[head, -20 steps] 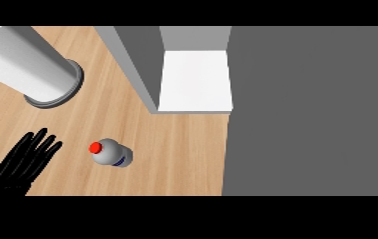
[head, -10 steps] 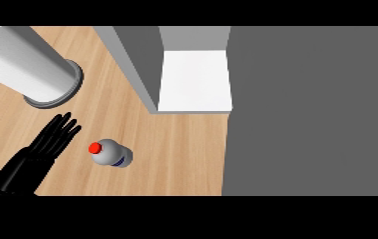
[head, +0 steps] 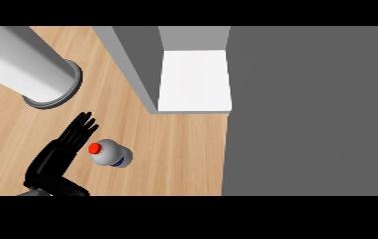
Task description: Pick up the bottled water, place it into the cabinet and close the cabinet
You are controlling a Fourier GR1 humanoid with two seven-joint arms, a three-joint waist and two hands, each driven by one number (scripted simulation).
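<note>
1. The fingers (head: pixel 81 128) of the left hand (head: pixel 63 150) are straight and released; they hold nothing and point up and a little to the right in the head view.
2. The hand lies just beside the water bottle (head: pixel 109 153), on its left side; I cannot tell if it touches the bottle.
3. The bottle stands upright on the wooden counter (head: pixel 177 153), and its red cap (head: pixel 95 148) is seen from above.
4. The open cabinet (head: pixel 193 80), with a white floor inside, is further up and to the right, well apart from the bottle.
5. A large white cylinder (head: pixel 37 73) stands on the counter at the upper left.
</note>
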